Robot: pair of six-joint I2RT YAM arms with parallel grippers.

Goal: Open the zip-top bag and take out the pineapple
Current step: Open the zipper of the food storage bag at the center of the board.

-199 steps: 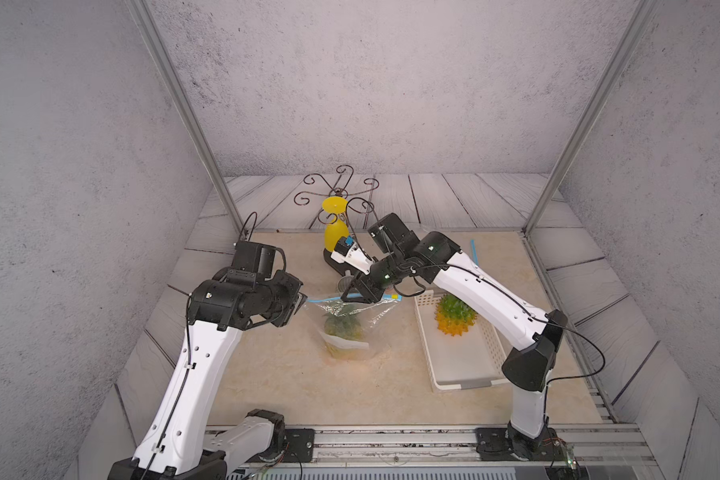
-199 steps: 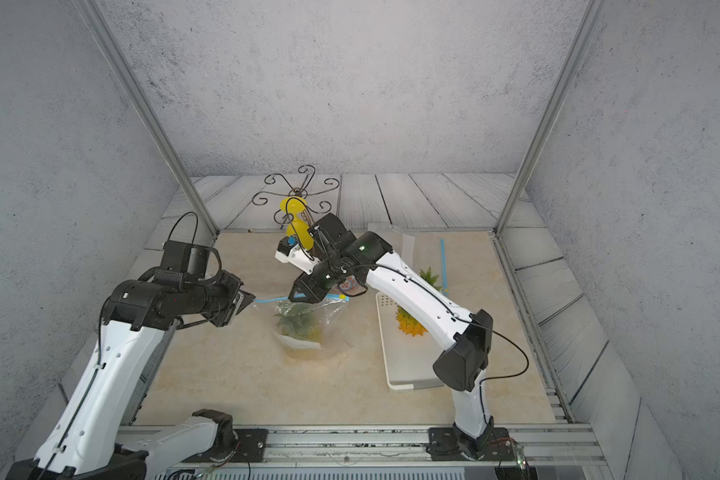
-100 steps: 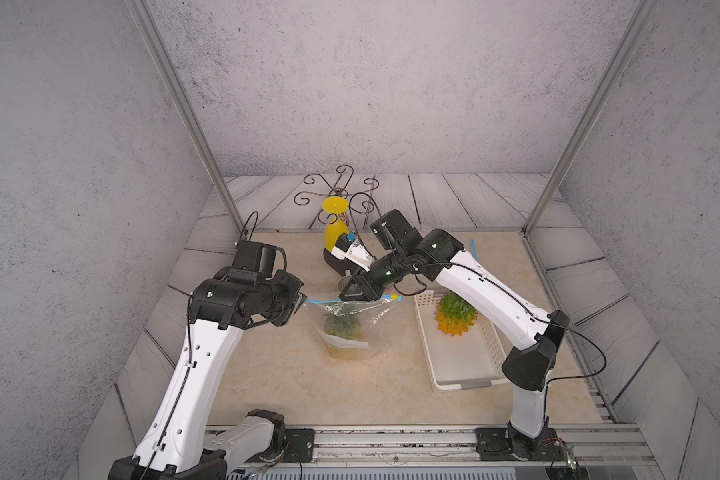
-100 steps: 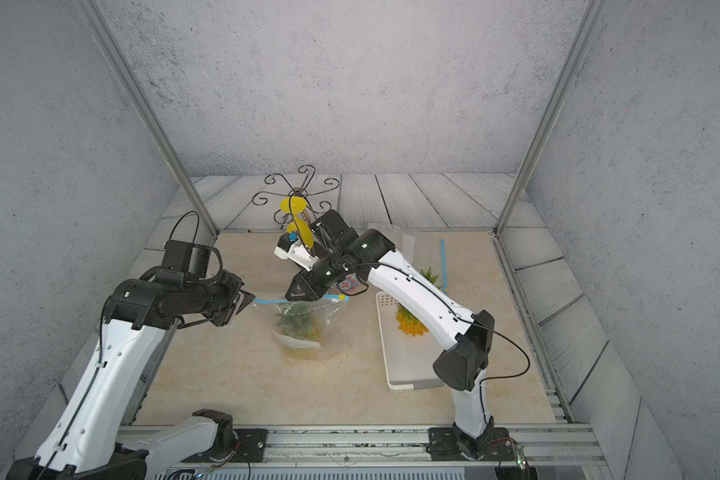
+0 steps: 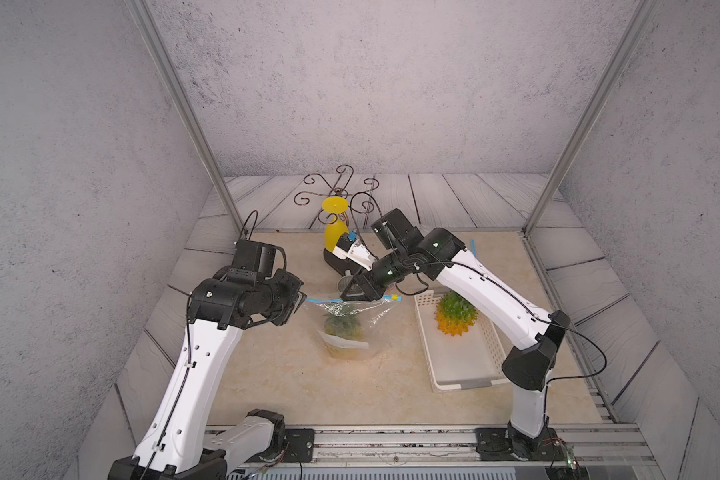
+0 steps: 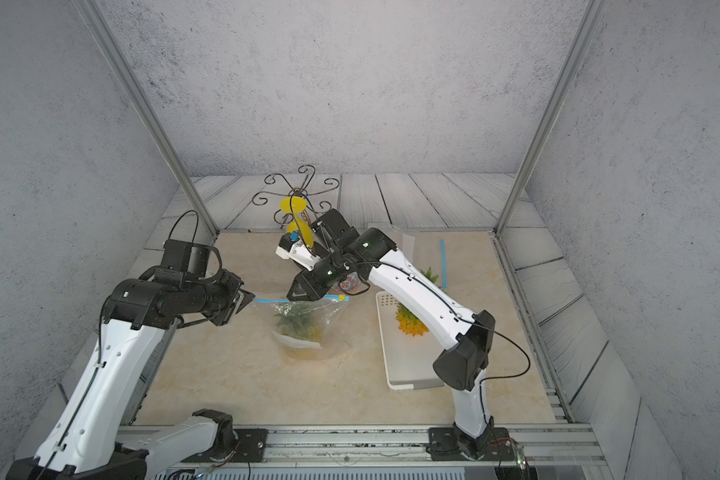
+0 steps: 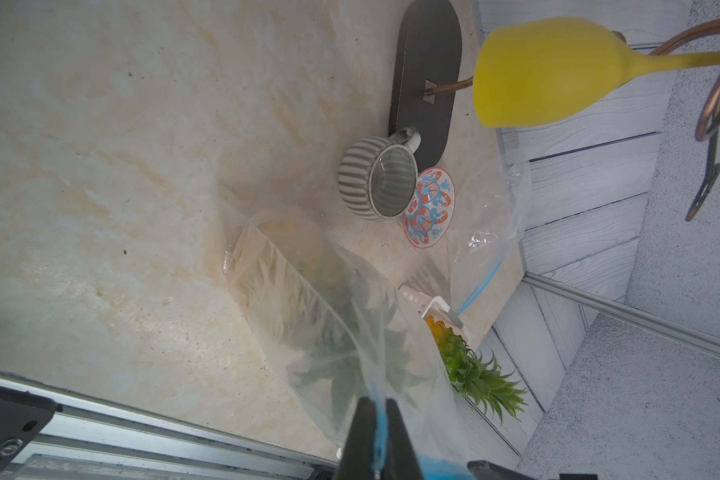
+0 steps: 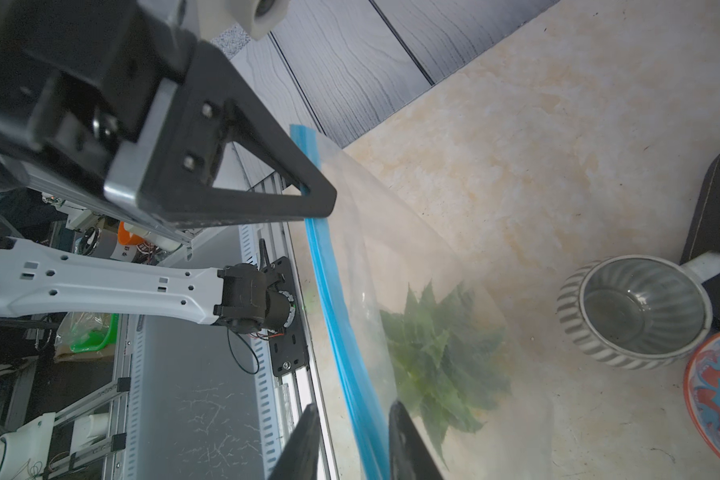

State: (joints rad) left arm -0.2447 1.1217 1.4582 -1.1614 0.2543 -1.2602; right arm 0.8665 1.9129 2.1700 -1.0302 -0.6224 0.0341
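Left tool (image 7: 377, 419): clenched on one end of the blue zip strip (image 8: 329, 291).
Right tool (image 8: 355, 411): released, jaws parted astride that strip.
Zip-top bag (image 5: 376, 318): hanging from the strip, bottom resting on the counter (image 5: 287, 374).
Pineapple (image 5: 344, 328): inside the bag, leaves up.

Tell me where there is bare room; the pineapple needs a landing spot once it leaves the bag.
Bare: the mat between the bag and the front rail, and the near half of the white tray, in front of the second pineapple. Crowded: behind the bag, where striped cup, patterned saucer and stand base cluster.
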